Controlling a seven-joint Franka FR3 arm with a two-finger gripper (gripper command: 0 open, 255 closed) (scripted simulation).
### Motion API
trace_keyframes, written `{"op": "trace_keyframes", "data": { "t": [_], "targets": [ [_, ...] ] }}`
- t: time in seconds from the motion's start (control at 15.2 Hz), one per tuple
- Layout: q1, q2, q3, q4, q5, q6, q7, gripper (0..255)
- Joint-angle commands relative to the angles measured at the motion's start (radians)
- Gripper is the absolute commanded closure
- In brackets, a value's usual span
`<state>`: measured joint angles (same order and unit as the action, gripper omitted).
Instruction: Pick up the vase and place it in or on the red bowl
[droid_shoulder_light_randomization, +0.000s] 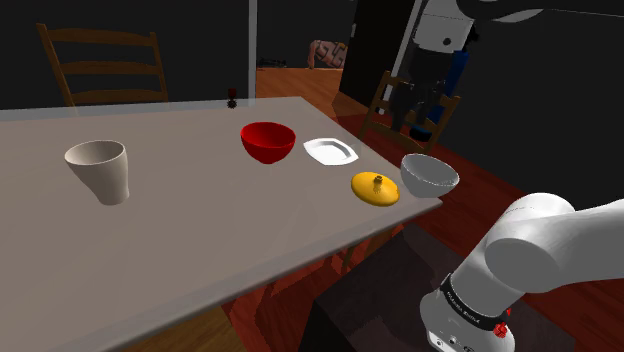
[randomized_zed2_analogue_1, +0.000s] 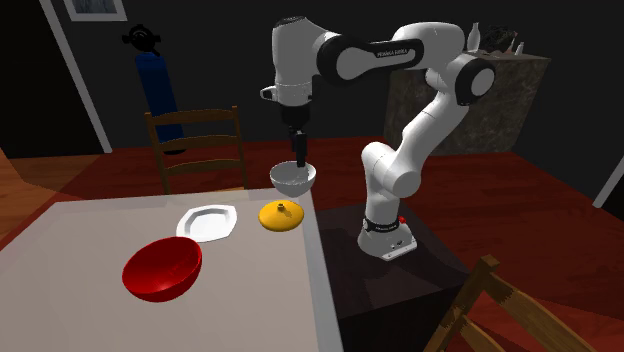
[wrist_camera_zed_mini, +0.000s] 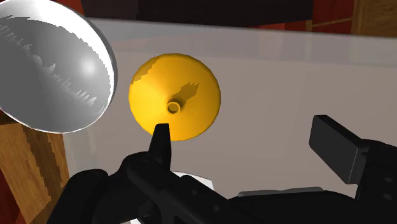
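I note the gripper (wrist_camera_zed_mini: 245, 137) spread, empty; the smooth, tapered beige vase (droid_shoulder_light_randomization: 100, 168) stands well apart from the glossy, rounded red bowl (droid_shoulder_light_randomization: 267, 140).

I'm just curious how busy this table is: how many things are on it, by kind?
Bowls: 2 (red bowl, grey bowl)
Vase: 1
White plate: 1
Yellow lid: 1
Small dark red thing: 1
Total: 6
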<state>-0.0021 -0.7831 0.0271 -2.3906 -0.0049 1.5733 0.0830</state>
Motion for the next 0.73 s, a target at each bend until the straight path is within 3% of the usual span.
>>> {"op": "trace_keyframes", "data": {
  "t": [0.0,0.66],
  "targets": [
    [0.0,0.0,0.0,0.0,0.0,0.0,0.0,0],
    [-0.055,0.091,-0.124,-0.246,-0.021,0.361,-0.076,0]
  ]
}}
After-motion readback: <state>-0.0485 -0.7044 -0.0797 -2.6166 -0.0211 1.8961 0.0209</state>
